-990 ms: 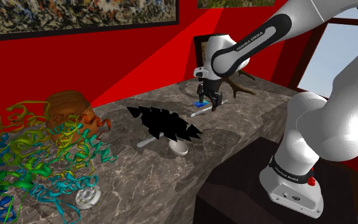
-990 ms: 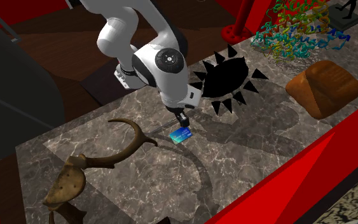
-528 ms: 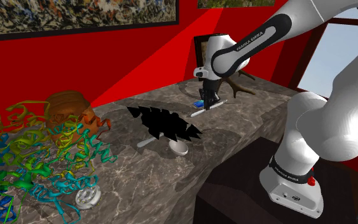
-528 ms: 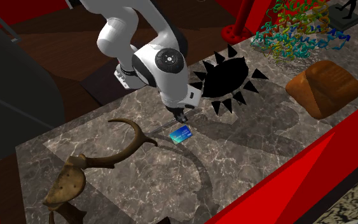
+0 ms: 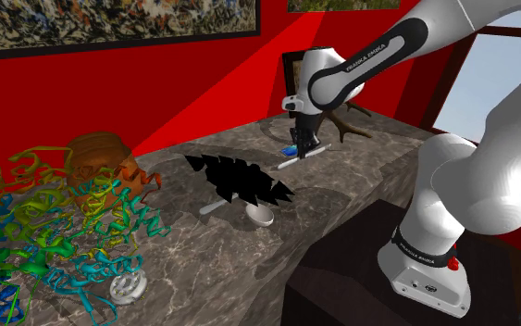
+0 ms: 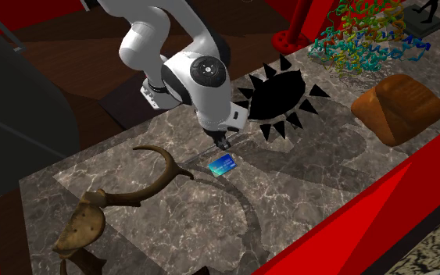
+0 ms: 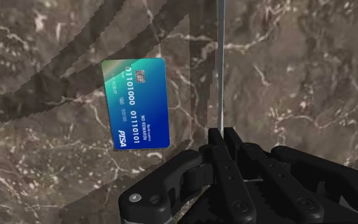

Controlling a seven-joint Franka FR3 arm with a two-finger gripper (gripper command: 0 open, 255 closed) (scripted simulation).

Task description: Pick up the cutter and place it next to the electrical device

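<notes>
Shoulder view — beside the white arm's base (image 5: 425, 269), facing 11 o'clock along the dark veined marble counter (image 5: 341, 199). Second exterior view — high, opposite, steeply downward. Wrist view: close above the counter, along the black gripper (image 7: 222, 135). All share the blue bank card (image 7: 136, 102).

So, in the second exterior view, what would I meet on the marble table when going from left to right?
antlers → blue card → black spiky shape → brown lump

Open marble counter (image 6: 304, 195) between antlers (image 6: 81, 225) and spiky black shape (image 6: 280, 98)
</notes>
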